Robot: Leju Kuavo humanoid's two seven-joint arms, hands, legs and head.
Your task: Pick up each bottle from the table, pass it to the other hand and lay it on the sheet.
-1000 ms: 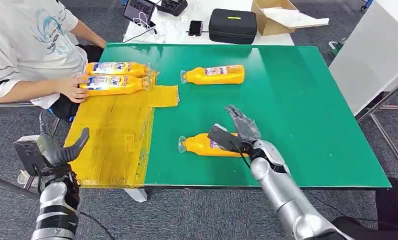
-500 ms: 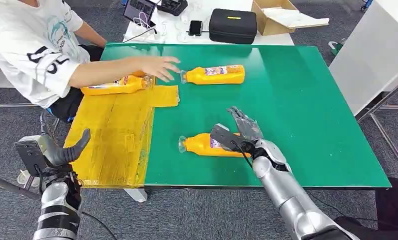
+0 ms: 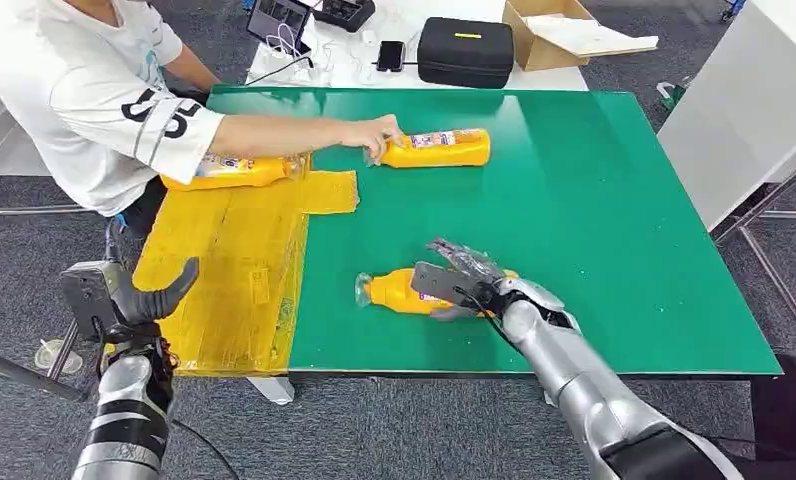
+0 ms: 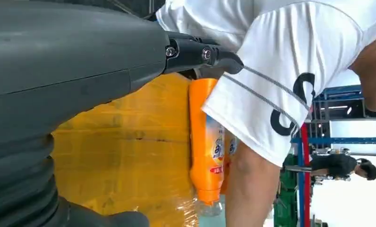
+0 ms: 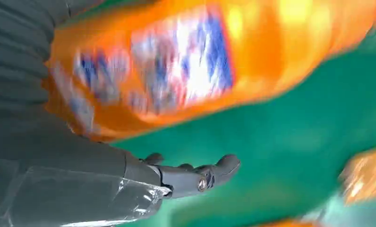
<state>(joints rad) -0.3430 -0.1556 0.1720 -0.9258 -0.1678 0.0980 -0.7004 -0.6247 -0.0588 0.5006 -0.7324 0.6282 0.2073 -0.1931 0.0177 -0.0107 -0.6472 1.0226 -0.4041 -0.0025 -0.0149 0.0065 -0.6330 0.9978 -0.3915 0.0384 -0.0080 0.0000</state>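
A green table [image 3: 594, 200] stands on grey carpet, a yellow sheet [image 3: 224, 270] draped over its left end. Nearest, the right hand [image 3: 464, 285] comes down over the near bottle [image 3: 399, 291], fingers open, not yet closed on it. The left hand [image 3: 139, 300] hangs released beside the table. Farther off, a person's hand [image 3: 374, 133] touches the far bottle [image 3: 439, 148]; another bottle [image 3: 239, 172] lies on the sheet.
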